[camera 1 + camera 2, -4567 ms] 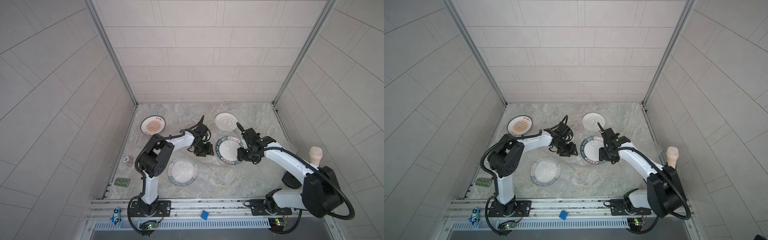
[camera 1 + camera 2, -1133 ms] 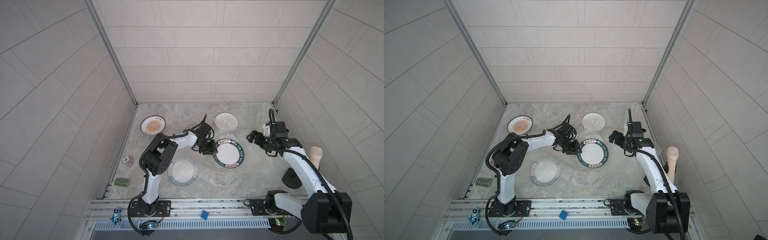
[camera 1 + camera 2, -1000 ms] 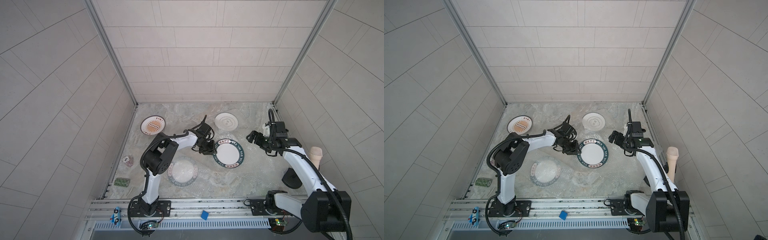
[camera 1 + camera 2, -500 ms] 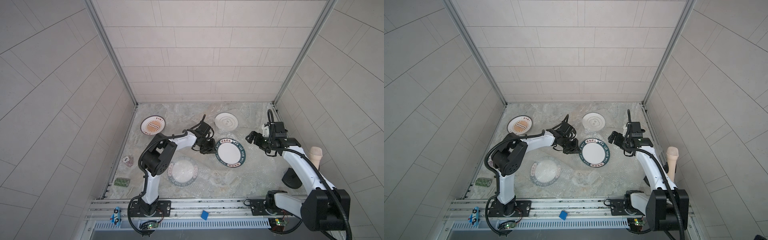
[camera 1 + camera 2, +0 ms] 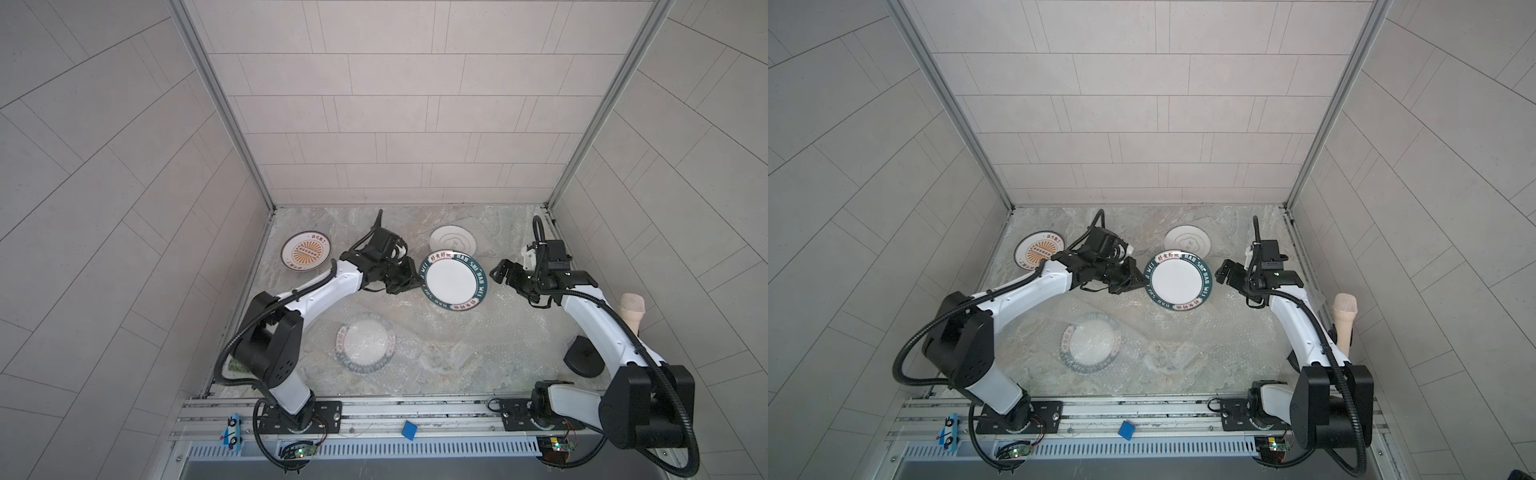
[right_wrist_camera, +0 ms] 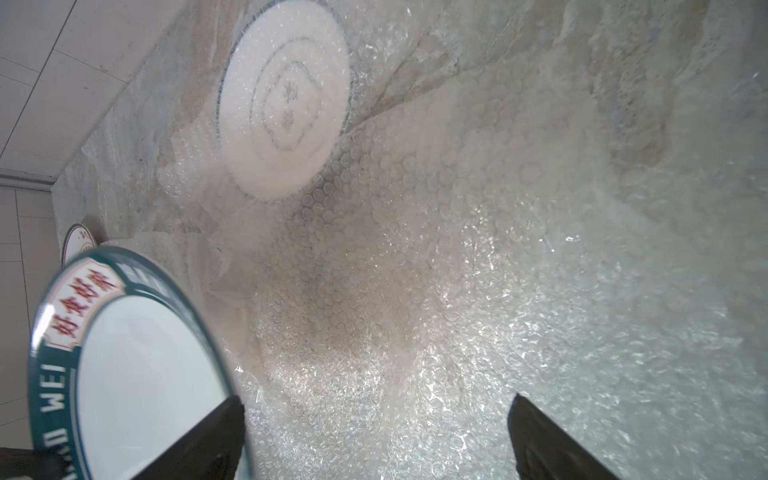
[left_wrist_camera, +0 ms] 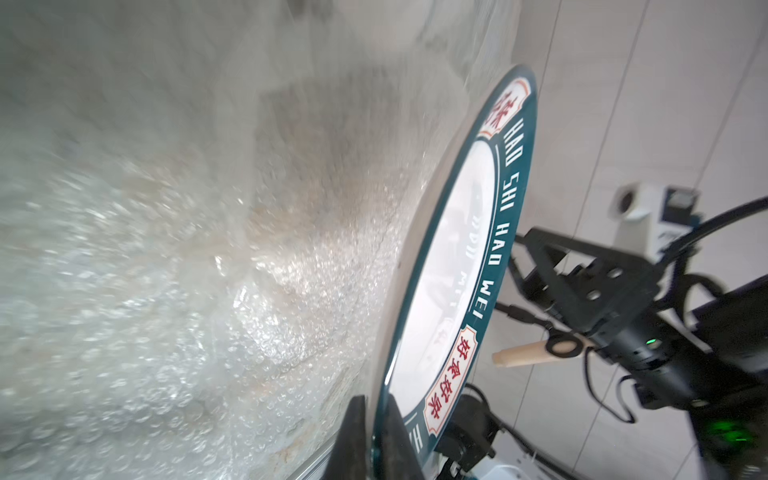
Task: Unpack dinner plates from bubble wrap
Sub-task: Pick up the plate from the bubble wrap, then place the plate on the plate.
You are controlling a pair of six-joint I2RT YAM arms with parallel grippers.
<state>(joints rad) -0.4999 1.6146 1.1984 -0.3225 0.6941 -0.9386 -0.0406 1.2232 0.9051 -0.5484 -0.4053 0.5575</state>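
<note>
We find the green-rimmed dinner plate, lettered HAO SHI HAO WEI, at the centre of both top views. Its left edge is pinched between the closed fingers of the left gripper. A second ago those fingers were only closing on the rim, and the plate lay lower in the frame on its sheet. Now it sits higher, and in the left wrist view we see it raised and tilted, clear of the bubble wrap spread beneath it. The right gripper, which worked at the plate's right edge a few seconds back, has pulled away toward the right of the frame. It waits just beside the rim without touching it, its fingers spread wide and empty. We judge this plate to be freed and in need only of a bare patch of the marble tabletop. The sunburst plate at upper left already lies uncovered. The second green-rimmed plate, at lower centre, still shows clouded under clear film. In the right wrist view the grey-ringed plate also looks covered by dimpled sheet, so we reckon two wraps remain to be opened.
</note>
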